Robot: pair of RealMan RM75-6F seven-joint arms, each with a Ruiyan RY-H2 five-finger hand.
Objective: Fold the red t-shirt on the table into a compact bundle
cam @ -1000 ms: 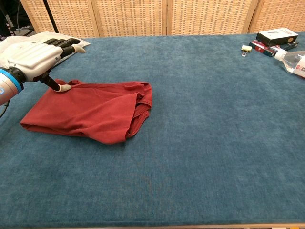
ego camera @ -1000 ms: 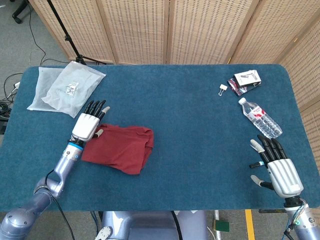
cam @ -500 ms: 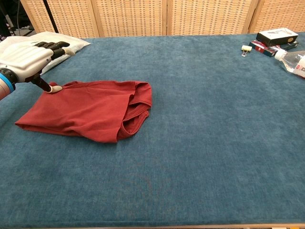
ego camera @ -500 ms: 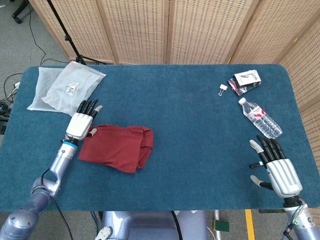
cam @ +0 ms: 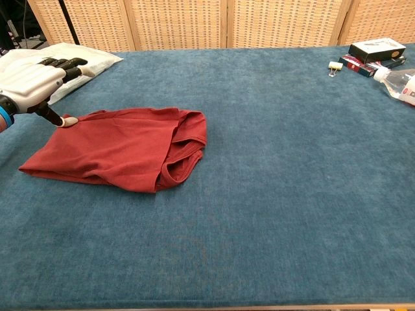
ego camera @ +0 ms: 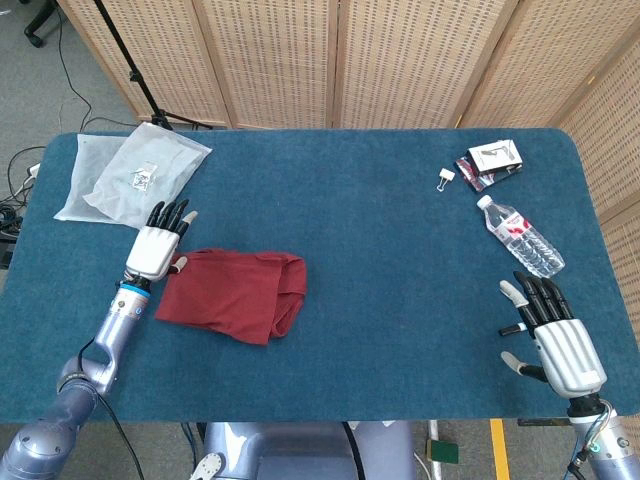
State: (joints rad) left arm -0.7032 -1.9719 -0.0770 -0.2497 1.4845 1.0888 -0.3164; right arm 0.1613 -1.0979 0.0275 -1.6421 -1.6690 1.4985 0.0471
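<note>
Rumpled red t-shirt (cam: 117, 149) (seemingly folded, neckline outermost)

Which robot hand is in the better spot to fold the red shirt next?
The left hand, probably. Its thumb tip touches the red t-shirt at its far left corner. The right hand hovers open far across the table, near the water bottle.

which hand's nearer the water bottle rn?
Right. The right hand hovers just in front of the water bottle; the left hand is across the table, touching the red t-shirt.
</note>
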